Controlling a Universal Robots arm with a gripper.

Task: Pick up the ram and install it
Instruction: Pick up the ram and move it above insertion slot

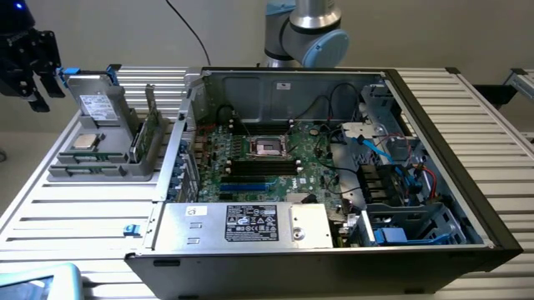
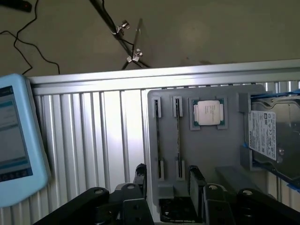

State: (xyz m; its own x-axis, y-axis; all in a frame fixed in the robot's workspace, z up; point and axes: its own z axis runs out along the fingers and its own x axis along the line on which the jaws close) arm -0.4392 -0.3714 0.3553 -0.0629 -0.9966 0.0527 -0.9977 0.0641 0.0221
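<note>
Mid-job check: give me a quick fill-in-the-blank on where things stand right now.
The gripper has its jaws ____, holding nothing.
The ram stands in the gray tray, not ____ the computer case.
In the exterior view, the tray lies on the case's ____.
Missing: open; inside; left.

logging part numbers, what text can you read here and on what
No text can be read as words.
Label on the power supply: print too small to read.
Label on the hard drive: blurred.
Processor chip: markings too small to read.
Tablet screen: blurred.
</note>
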